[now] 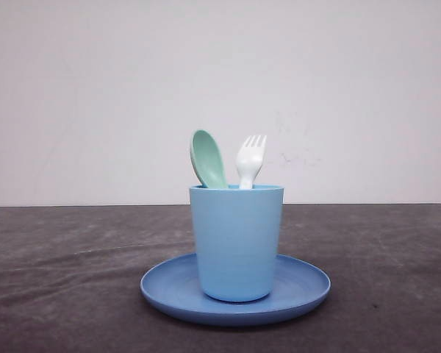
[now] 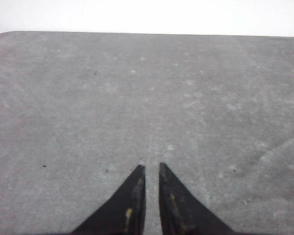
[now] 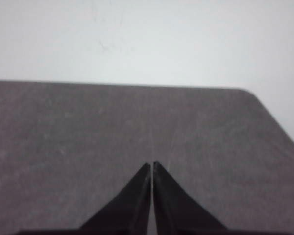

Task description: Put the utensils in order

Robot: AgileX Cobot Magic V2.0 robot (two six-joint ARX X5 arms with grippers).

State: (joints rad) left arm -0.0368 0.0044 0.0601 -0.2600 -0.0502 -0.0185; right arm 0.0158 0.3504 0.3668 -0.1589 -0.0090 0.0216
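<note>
Spoon (image 1: 207, 158) and fork (image 1: 250, 160) are standing heads-up in the cup (image 1: 237, 243) on the plate (image 1: 169, 290); sorting looks done or unstarted. Your left gripper (image 2: 152, 167) and right gripper (image 3: 152, 164) are hovering over bare table (image 1: 59, 279), jaws nearly closed, holding nothing. Next reach needs them opened; the cup rim is crowding both handles.

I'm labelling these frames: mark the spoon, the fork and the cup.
spoon (image 1: 207, 158), front view, on its bowl.
fork (image 1: 250, 157), front view, below its tines.
cup (image 1: 237, 243), front view, on its outer wall.
</note>
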